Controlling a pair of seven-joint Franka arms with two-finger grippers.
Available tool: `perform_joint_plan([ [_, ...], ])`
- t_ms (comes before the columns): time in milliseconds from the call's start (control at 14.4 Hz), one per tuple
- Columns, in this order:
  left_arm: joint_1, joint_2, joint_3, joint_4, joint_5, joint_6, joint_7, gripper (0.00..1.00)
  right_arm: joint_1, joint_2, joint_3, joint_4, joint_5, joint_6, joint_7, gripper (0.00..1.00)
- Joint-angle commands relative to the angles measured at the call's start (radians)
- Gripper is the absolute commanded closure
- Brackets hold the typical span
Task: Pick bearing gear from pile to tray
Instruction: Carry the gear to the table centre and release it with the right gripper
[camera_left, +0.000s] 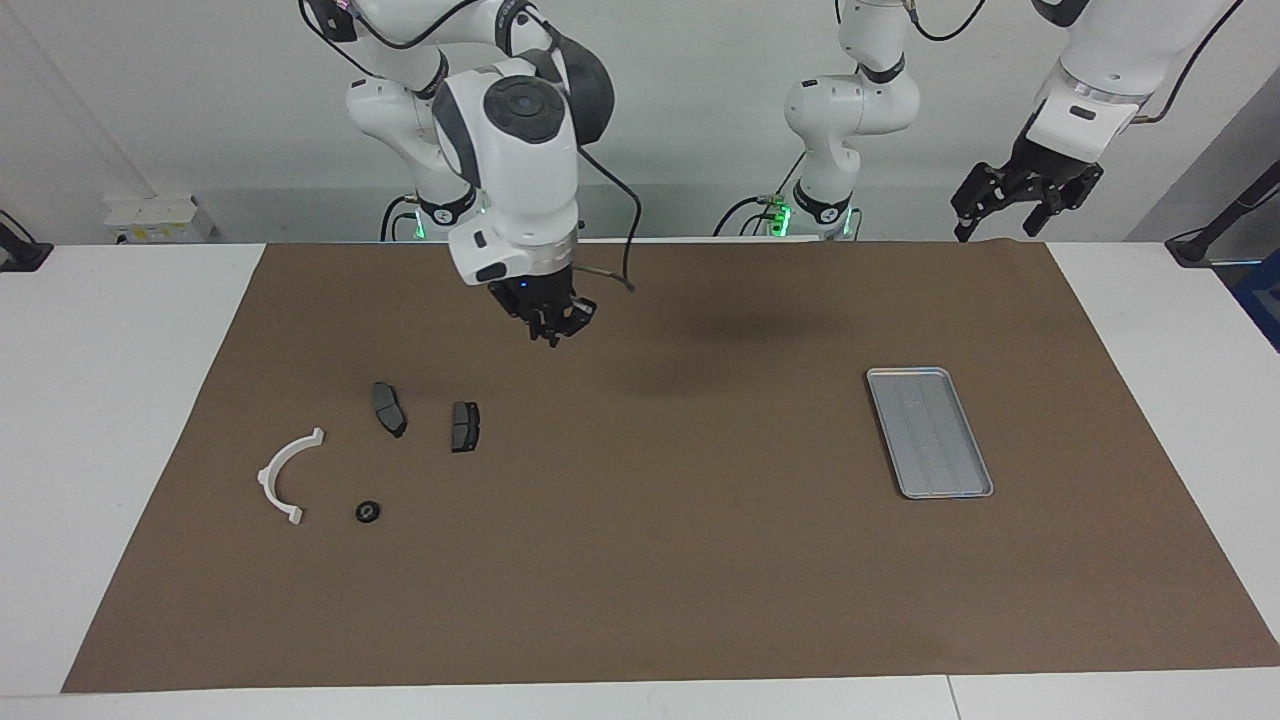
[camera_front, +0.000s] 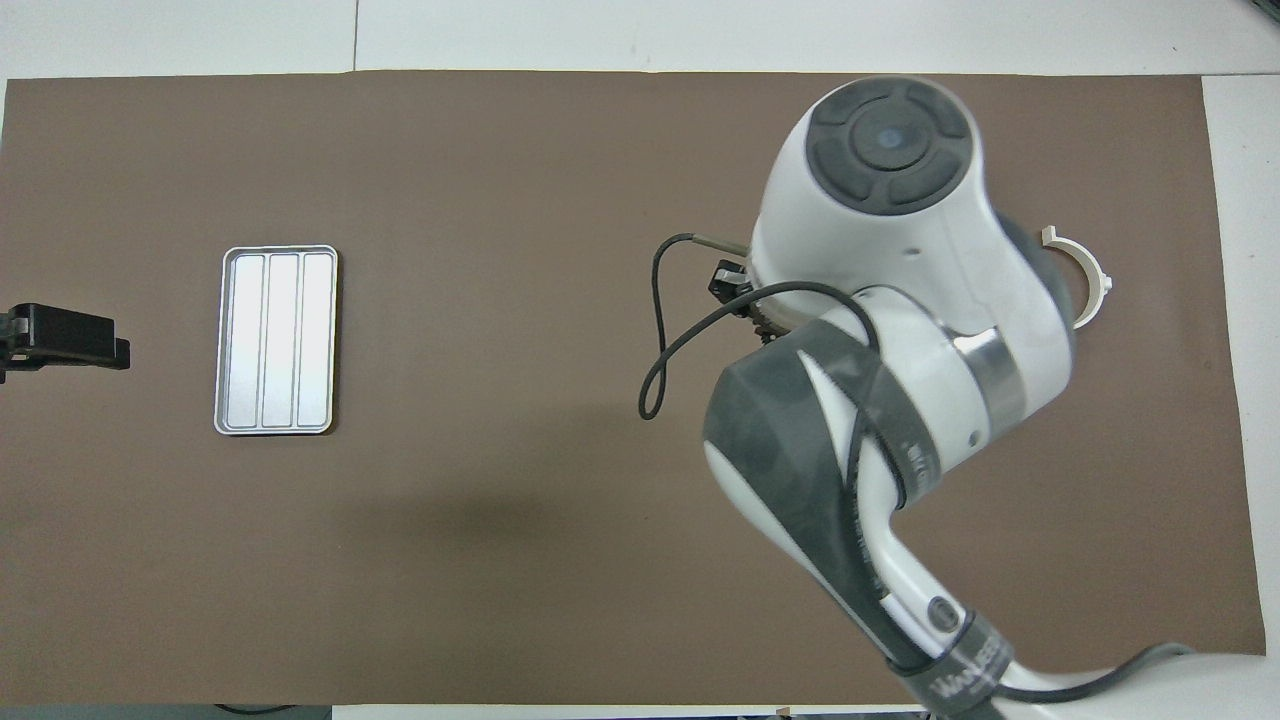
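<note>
Brown mat covers worktop. Right gripper raised over mat, jaws closed; held item not discernible. Left gripper waits, jaws open. Tray at 9 o'clock.

Silvery ribbed metal tray, matt brown mat

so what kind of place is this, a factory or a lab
Most likely a robotics lab: a plain table under a brown mat, loose brake pads for sorting into a metal tray.
</note>
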Motion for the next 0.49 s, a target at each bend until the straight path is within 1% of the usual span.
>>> perform_joint_plan([
  [0,0.012,-0.006,-0.007,0.005,-0.016,-0.019,0.010,0.00,0.074,-0.018,0.003,-0.090,0.051,0.111,0.224,1.00],
  [209,0.012,-0.006,-0.007,0.005,-0.016,-0.021,0.010,0.00,0.141,-0.003,0.003,-0.173,0.053,0.250,0.369,1.00],
  [417,0.012,-0.006,-0.007,0.005,-0.016,-0.021,0.010,0.00,0.166,0.048,0.003,-0.205,0.053,0.325,0.408,1.00],
])
